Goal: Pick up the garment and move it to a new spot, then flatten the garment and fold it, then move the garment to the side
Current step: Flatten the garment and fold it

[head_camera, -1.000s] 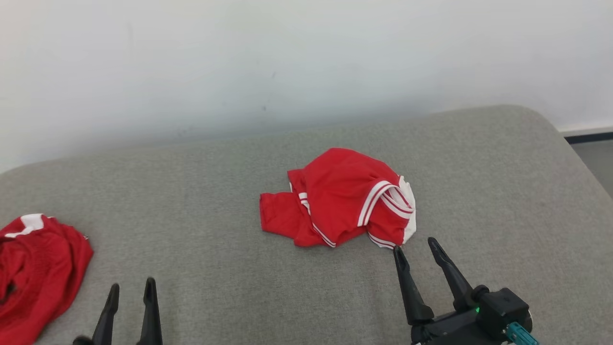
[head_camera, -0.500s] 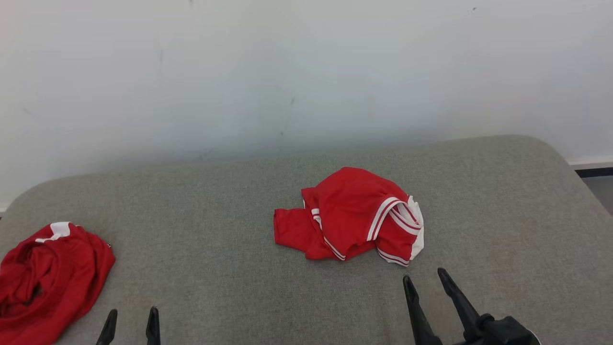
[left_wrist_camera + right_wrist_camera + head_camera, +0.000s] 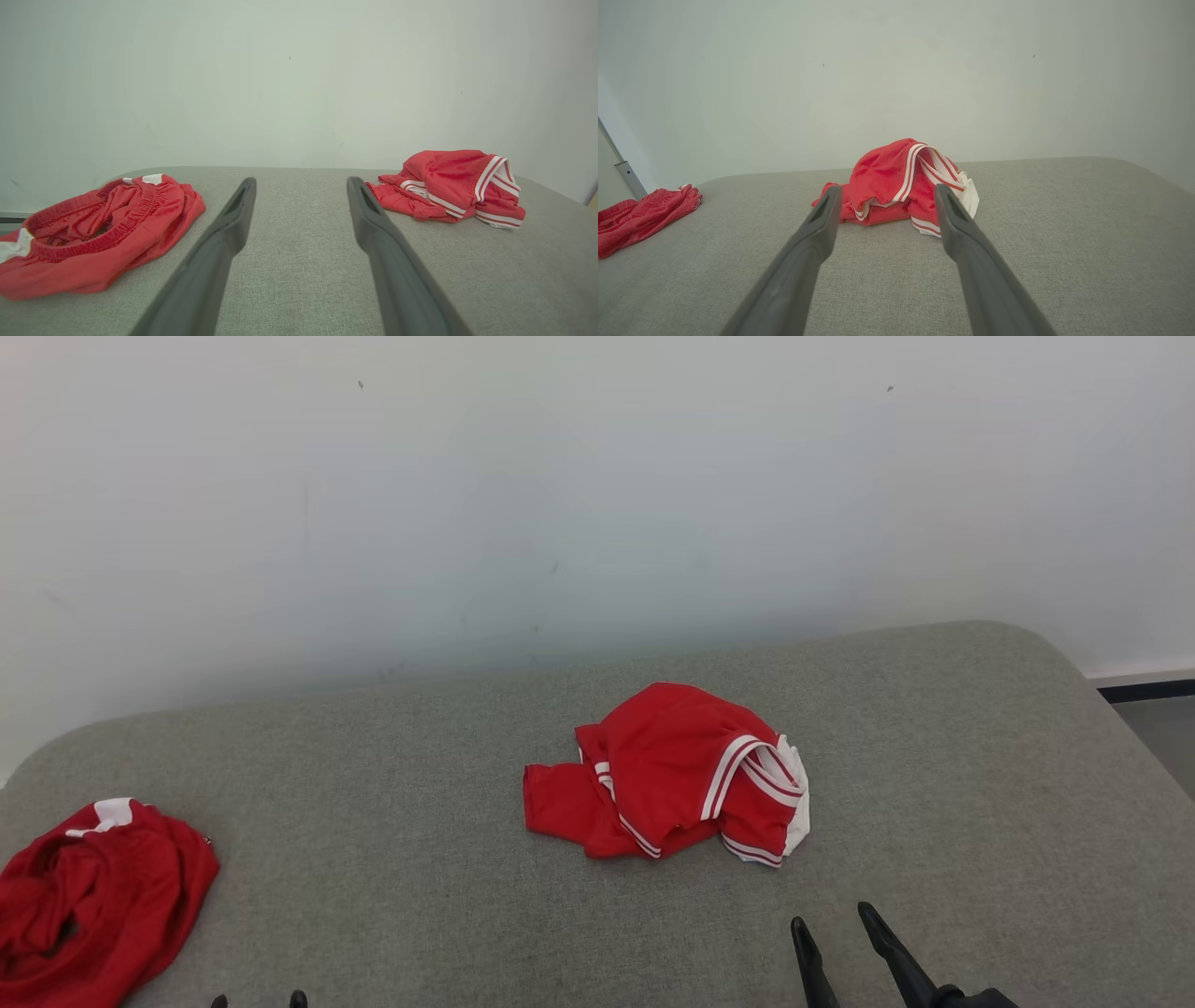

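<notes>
- On the grey padded surface, a little right of its middle, the garment lies in a crumpled heap, red with white-striped bands. Neither gripper touches it.
- From the head view, the right gripper points up toward the heap's near right edge, near it but apart. Its two fingers are spread wide and hold nothing.
- At that view's bottom edge the left gripper appears as two fingertips, well apart from the garment. It is nearer a second red garment bunched at the surface's left edge.
- Looking along the left fingers, the wrist camera makes plain that they are splayed fully and empty, over bare fabric between the two heaps. It also brings out the second garment's gathered elastic waistband.
- Along the right fingers, the garment sits just beyond and between the tips. A grey pole stands at the far left against the wall.
- Back in the head view, a dark skirting strip and some floor lie past the surface's rounded right corner.
</notes>
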You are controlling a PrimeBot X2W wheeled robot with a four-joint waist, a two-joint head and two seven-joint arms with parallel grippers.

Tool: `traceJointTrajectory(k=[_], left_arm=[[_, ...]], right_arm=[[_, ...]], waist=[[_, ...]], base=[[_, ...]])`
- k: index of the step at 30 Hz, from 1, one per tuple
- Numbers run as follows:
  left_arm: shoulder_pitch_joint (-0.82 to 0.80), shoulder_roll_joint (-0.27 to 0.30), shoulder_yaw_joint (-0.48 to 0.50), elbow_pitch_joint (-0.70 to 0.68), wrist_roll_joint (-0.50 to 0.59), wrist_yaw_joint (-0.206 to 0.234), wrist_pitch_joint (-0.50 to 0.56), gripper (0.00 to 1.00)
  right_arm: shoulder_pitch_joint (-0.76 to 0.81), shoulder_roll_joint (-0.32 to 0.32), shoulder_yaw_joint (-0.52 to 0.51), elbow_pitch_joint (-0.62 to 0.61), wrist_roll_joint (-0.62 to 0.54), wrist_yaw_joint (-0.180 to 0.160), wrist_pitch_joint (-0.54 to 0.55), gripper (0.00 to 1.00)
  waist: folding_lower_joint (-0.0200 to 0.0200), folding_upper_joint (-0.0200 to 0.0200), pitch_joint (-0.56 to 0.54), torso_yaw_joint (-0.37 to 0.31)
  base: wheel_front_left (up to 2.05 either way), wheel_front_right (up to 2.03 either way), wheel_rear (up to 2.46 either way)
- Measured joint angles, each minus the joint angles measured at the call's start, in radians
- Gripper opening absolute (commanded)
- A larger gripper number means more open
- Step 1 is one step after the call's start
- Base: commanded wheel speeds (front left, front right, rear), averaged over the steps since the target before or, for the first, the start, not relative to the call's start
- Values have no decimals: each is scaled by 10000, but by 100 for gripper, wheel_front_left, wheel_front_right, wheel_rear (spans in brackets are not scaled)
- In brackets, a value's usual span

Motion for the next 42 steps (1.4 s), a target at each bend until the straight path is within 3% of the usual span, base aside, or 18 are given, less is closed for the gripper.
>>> traceJointTrajectory(k=[26,42], left_arm=[[63,0,-140,414,40,29,0,100],[-371,0,-738,679,88,65,-4,100]], right_arm=[[43,-86,232,100,13,0,0,100],[-111,-251,165,48,4,0,0,100]], waist=[[0,1,38,126],[0,0,352,-406]], base=[[0,0,0],[0,0,0]])
